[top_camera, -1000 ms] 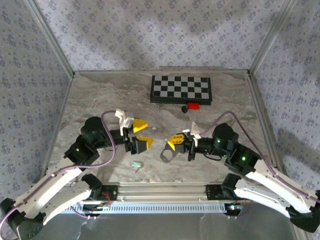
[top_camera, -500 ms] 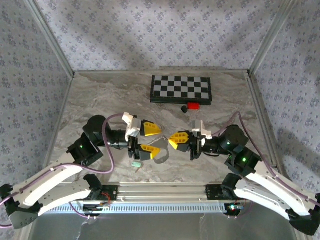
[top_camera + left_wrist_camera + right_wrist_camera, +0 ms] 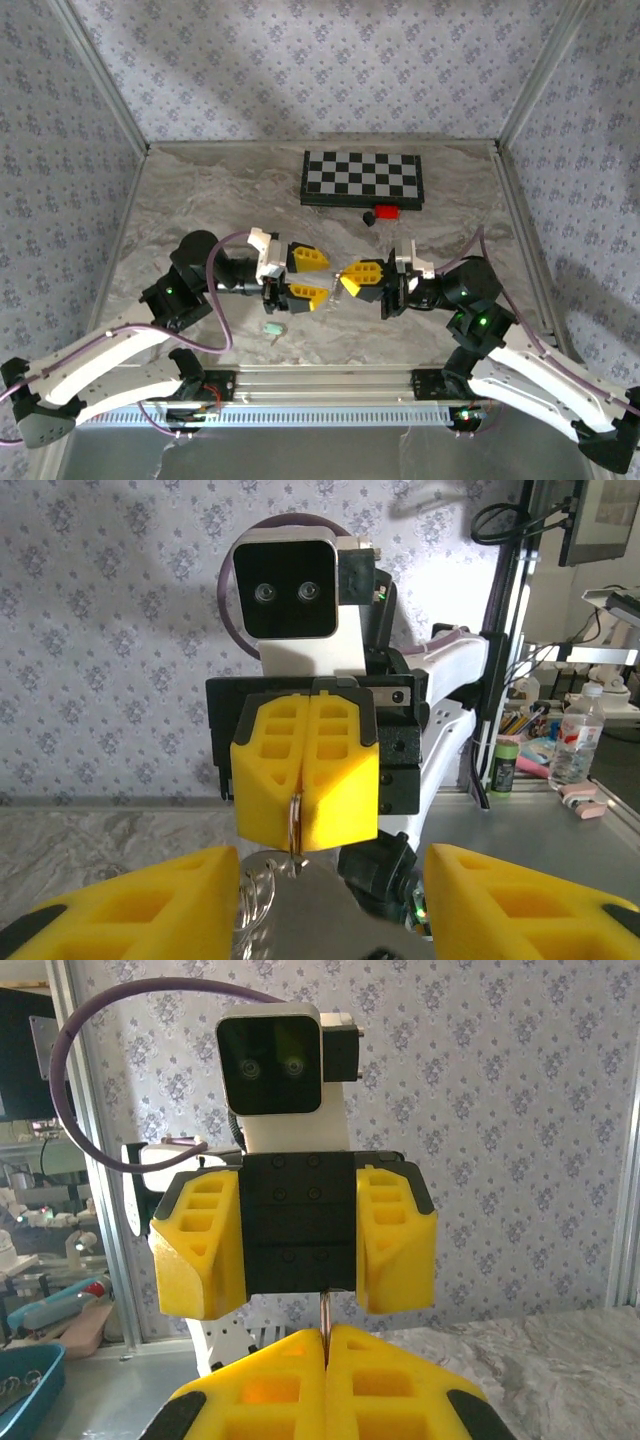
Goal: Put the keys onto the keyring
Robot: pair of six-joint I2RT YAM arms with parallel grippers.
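Observation:
My right gripper (image 3: 354, 278) is shut on the keyring (image 3: 294, 826), a thin silvery ring whose edge sticks out from between its yellow fingertips (image 3: 327, 1312). In the left wrist view, silvery loops and a blurred grey piece hang below it. My left gripper (image 3: 308, 277) faces it from close by, open, one finger on either side of the hanging part and nothing gripped. The key (image 3: 272, 328), tiny with a mint-green head, lies on the table below the left gripper, apart from both grippers.
A checkerboard (image 3: 362, 178) lies at the back of the marble table, with a small red block (image 3: 387, 212) and a black block (image 3: 368, 217) just in front of it. Patterned walls close three sides; a metal rail (image 3: 320, 381) runs along the near edge.
The left gripper has moved right, up to the right gripper. The right gripper has lifted the keyring higher and turned to face the left one. The key has stayed put.

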